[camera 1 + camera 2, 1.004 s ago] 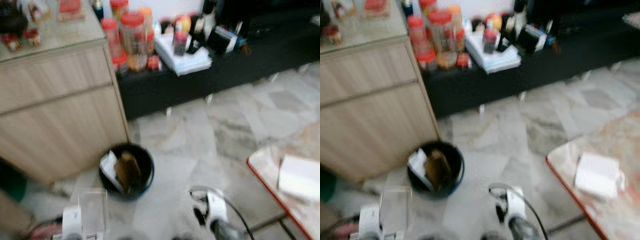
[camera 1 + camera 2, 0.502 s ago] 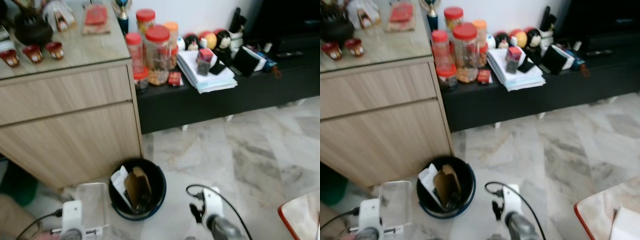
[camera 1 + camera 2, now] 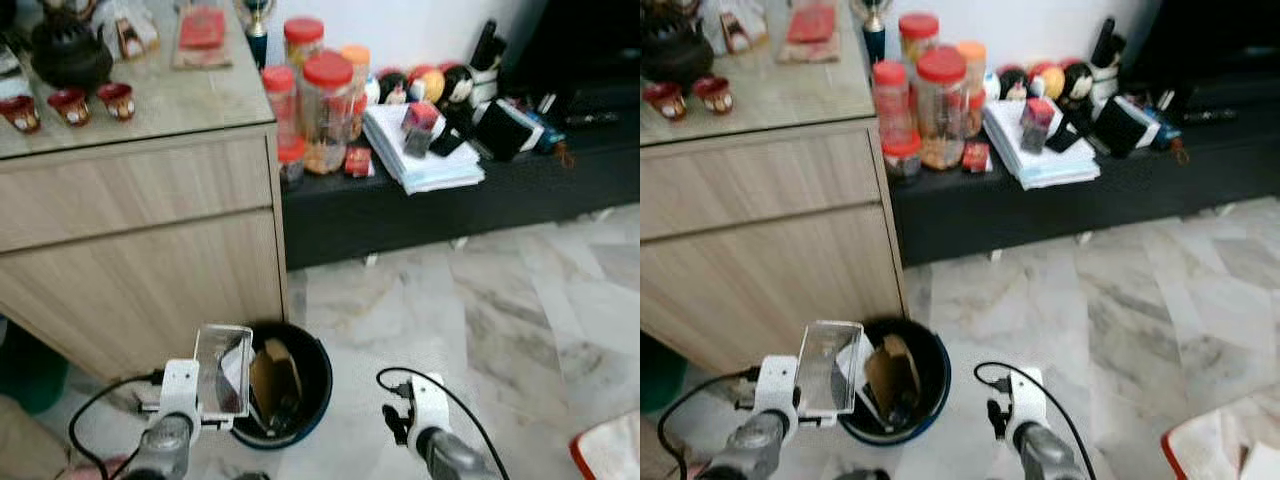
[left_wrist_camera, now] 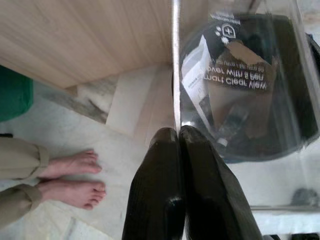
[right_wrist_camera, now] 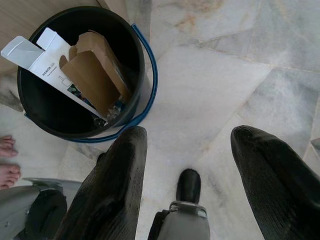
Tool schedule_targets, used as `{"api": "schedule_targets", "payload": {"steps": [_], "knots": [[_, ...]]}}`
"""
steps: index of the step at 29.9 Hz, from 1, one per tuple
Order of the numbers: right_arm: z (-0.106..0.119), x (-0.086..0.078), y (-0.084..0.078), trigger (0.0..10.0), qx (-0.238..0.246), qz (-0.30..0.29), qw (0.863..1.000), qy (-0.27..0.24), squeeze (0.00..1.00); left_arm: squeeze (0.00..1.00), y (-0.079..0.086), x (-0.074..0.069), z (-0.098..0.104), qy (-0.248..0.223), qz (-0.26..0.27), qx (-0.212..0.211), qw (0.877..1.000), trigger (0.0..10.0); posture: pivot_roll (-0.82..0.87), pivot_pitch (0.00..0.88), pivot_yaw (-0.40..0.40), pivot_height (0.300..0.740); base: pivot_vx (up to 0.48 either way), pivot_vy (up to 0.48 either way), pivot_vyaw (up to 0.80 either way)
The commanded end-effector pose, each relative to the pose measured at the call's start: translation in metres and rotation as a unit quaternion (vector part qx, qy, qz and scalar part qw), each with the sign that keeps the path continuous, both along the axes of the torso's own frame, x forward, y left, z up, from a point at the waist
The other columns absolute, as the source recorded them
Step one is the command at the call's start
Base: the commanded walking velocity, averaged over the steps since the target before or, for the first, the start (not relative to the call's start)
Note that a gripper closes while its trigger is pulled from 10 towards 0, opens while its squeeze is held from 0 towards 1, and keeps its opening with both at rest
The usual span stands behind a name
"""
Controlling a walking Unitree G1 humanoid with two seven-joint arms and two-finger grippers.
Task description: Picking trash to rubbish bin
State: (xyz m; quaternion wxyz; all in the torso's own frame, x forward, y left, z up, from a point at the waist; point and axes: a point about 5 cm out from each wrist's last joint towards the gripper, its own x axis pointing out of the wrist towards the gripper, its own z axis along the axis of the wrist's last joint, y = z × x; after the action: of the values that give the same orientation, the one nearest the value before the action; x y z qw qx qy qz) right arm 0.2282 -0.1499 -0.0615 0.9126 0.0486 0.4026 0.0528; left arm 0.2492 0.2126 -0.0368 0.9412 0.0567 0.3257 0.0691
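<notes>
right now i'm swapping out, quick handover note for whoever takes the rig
Left gripper: shut on the clear plastic box, held up at the near-left rim of the black bin.
Right gripper: open, holding nothing, hanging over the marble floor beside the bin.
In the bin: a brown cardboard piece and a white carton.
Done: box carried to the bin.
Left: move it over the opening and release.
A person's bare feet stand close on the left.

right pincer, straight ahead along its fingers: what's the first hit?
Most likely bare marble floor, just beside the black bin. The right pincer is open and empty, and its line seems to pass the bin's blue rim rather than enter it; depth is unclear.
</notes>
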Motion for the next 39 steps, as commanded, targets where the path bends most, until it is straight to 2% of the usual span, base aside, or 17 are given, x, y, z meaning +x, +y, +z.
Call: {"api": "schedule_targets", "payload": {"steps": [1, 3, 12, 29, 39], "knots": [[-0.003, -0.005, 0.000, 10.0, 0.002, -0.006, 1.000, 0.007, 0.00, 0.00, 0.001, -0.010, -0.008, 0.025, 0.001, -0.004, 1.000, 10.0, 0.13, 0.176, -0.035, 0.740, 0.000, 0.000, 0.00], [-0.002, -0.003, 0.001, 10.0, 0.006, -0.007, 1.000, 0.000, 0.00, 0.00, 0.008, -0.022, -0.014, 0.038, 0.014, 0.002, 0.999, 10.0, 0.13, 0.180, -0.034, 0.740, 0.000, 0.000, 0.70], [-0.002, -0.004, -0.001, 10.0, 0.005, -0.016, 1.000, 0.003, 0.00, 0.00, 0.015, -0.039, -0.023, 0.059, 0.030, 0.003, 0.998, 10.0, 0.14, 0.182, -0.036, 0.740, 0.000, 0.000, 0.16], [-0.001, -0.002, 0.004, 10.0, 0.007, -0.007, 1.000, -0.001, 0.00, 0.00, 0.015, -0.034, -0.020, 0.053, 0.031, 0.003, 0.998, 10.0, 0.14, 0.176, -0.034, 0.740, 0.000, 0.000, 0.00], [-0.001, -0.001, 0.006, 10.0, 0.016, -0.009, 1.000, -0.004, 0.00, 0.00, 0.018, -0.035, -0.020, 0.053, 0.035, 0.004, 0.998, 10.0, 0.14, 0.179, -0.032, 0.740, 0.024, 0.000, 0.29]]}}
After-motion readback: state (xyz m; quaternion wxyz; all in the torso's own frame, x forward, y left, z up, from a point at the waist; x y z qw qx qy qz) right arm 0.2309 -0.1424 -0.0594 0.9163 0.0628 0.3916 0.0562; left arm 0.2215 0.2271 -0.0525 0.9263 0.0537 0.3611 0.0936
